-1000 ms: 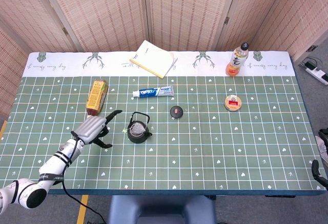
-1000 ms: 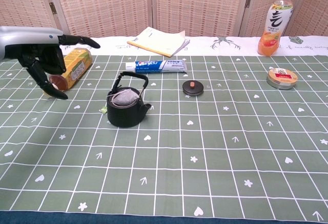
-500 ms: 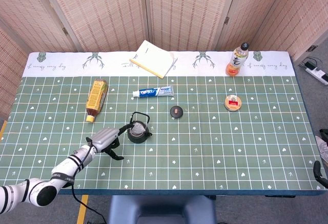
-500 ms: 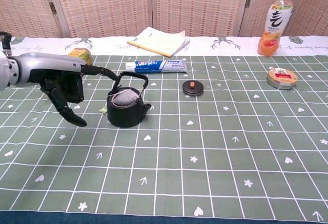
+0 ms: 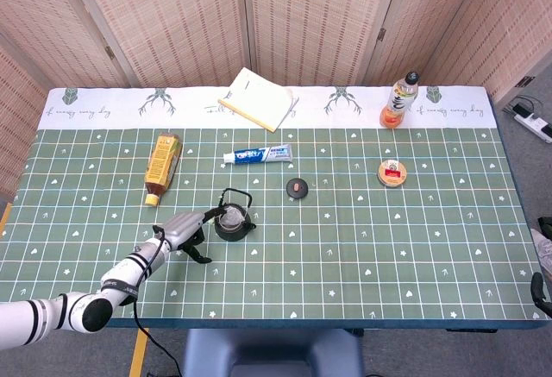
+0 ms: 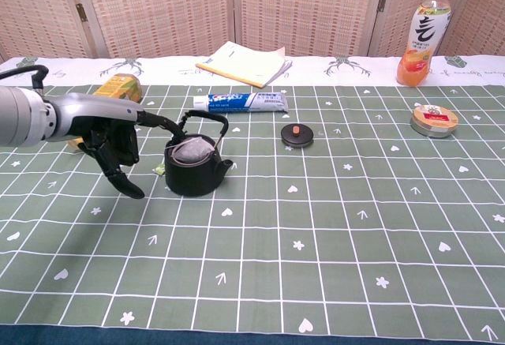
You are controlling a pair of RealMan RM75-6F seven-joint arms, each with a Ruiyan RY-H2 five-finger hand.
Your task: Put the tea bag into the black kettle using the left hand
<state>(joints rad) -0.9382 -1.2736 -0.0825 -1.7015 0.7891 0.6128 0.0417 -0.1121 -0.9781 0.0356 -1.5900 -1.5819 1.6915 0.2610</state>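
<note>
Left hand (image 6: 110,136), fingers spread and holding nothing, just left of black kettle (image 6: 193,167) containing tea bag (image 6: 192,151).

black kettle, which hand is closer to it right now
Left. The left hand is just beside the black kettle, one finger stretched to its handle. The right hand is at the far right edge of the head view, nowhere near.

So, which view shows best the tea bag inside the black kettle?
The chest view: the pale tea bag fills the open black kettle under its handle. From the head view it is only a small grey patch.
</note>
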